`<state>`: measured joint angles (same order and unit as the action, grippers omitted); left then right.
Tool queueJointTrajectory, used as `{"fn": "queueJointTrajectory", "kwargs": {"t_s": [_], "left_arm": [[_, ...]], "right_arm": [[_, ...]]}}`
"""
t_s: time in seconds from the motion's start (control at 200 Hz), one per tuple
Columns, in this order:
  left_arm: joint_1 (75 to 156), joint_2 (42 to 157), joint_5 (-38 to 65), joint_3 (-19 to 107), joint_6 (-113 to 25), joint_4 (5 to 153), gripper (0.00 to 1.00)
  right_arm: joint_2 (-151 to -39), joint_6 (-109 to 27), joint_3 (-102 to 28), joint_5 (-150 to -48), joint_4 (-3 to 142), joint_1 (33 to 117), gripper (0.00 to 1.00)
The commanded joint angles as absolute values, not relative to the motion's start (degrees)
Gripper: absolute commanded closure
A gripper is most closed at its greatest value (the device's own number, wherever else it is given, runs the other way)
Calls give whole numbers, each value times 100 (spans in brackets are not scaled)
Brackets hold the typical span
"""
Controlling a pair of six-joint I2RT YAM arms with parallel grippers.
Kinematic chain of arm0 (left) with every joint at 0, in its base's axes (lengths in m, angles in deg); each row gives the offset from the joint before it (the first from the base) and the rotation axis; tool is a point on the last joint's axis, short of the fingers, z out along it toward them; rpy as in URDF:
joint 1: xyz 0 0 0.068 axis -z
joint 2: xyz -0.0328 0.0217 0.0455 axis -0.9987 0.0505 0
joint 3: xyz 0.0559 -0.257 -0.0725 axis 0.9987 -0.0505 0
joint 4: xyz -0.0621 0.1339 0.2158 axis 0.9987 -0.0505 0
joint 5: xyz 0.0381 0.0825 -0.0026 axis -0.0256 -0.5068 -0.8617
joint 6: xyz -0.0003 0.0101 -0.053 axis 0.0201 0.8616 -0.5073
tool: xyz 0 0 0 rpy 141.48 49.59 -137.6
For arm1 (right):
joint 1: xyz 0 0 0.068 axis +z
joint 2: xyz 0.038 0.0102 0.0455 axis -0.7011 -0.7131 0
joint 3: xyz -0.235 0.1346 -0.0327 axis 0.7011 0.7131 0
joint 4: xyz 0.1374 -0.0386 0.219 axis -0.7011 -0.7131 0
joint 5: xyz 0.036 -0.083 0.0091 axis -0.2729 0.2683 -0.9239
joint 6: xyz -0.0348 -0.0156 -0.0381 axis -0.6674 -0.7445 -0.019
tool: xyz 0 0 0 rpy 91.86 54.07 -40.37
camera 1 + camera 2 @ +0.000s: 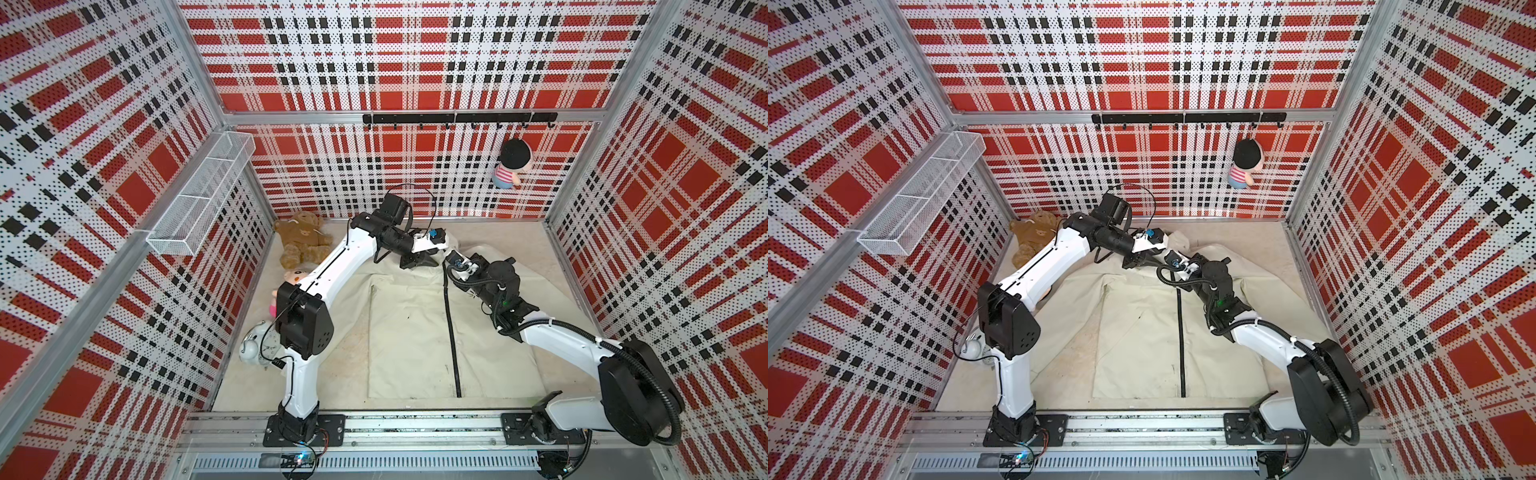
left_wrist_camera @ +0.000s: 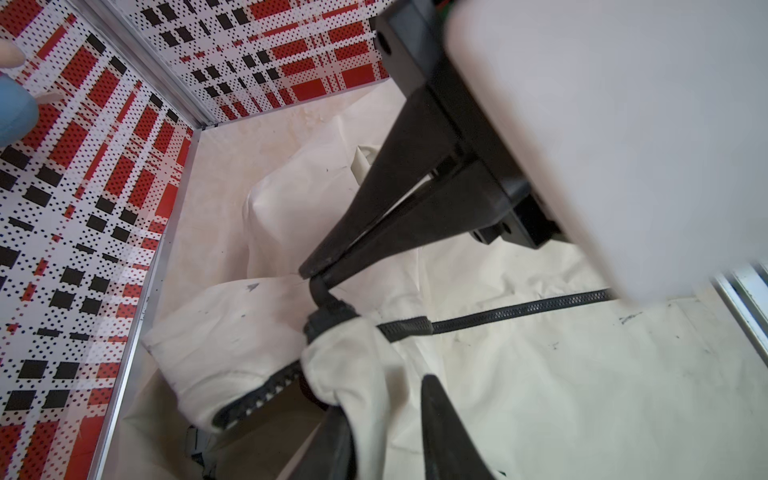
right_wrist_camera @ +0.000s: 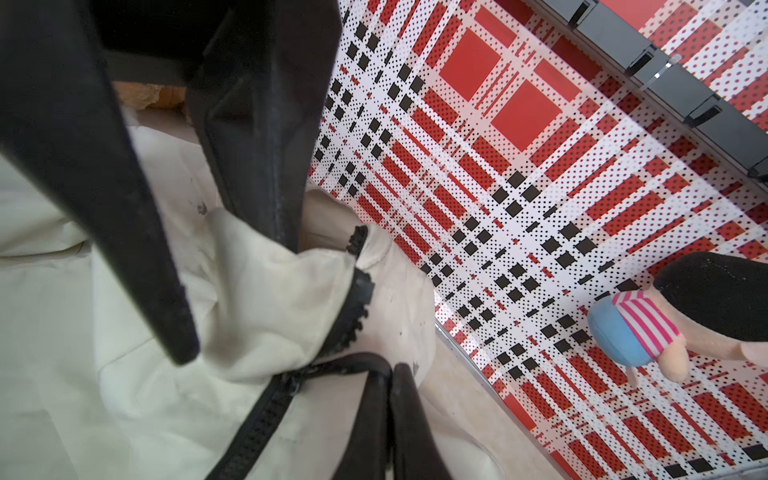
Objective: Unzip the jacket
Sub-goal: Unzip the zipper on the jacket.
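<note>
The cream jacket [image 1: 407,332] [image 1: 1133,345] lies flat on the floor, its black zipper [image 1: 452,332] [image 1: 1180,340] running towards the collar at the far end. Both grippers meet at that collar. My right gripper [image 3: 390,368] [image 2: 309,272] [image 1: 446,259] is shut on the black zipper pull [image 3: 353,361] [image 2: 322,293], which leads to the slider [image 2: 328,320]. Above the slider the collar halves are parted, showing loose teeth [image 2: 257,399]. My left gripper [image 2: 382,395] [image 3: 232,297] [image 1: 417,261] has its jaws apart, with a fold of collar cloth [image 2: 353,365] lying loose between them.
A brown teddy bear [image 1: 303,241], a pink-and-white plush [image 1: 291,278] and a white alarm clock [image 1: 259,340] line the left wall. A striped doll [image 1: 513,164] hangs under the black hook rail [image 1: 457,118] on the back wall. A wire basket [image 1: 199,195] juts from the left wall.
</note>
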<state>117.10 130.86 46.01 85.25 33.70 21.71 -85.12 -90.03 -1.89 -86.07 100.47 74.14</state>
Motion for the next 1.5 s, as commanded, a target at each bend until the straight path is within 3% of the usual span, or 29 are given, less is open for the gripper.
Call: {"fn": "queueJointTrajectory", "kwargs": {"t_s": [0.0,0.456,0.541,0.596,0.752,0.867,0.932,1.112,1.303,1.498], "left_arm": [[11832,13126,4920,8503,3236,2294,70],[11718,13169,4907,8558,3170,2317,72],[11710,13217,4945,8596,3151,2223,80],[11705,13264,5009,8653,2999,2271,100],[11518,13495,5237,9104,1537,3109,100],[11062,13690,5631,9362,-1019,4748,100],[10914,13699,5243,9364,-2267,5569,100],[11044,13201,4155,8666,-2457,6781,100],[10733,12698,3908,7339,-4150,9114,100],[10635,12761,3758,7476,-4657,9138,100]], "right_arm": [[-8403,-8929,-124,-8909,10737,7466,100],[-8375,-8921,4,-9021,10935,7466,100],[-8394,-8931,-58,-8979,10867,7469,100],[-8394,-8928,-53,-8980,10870,7467,100],[-8378,-8863,36,-8910,10913,7468,100],[-8351,-8746,145,-8687,11016,7484,100],[-8367,-8731,148,-8458,11016,7522,100],[-8517,-9092,218,-7693,11267,7760,100],[-9001,-9611,80,-6600,11297,8181,100],[-10116,-10697,-304,-4909,11748,8742,100]]}}
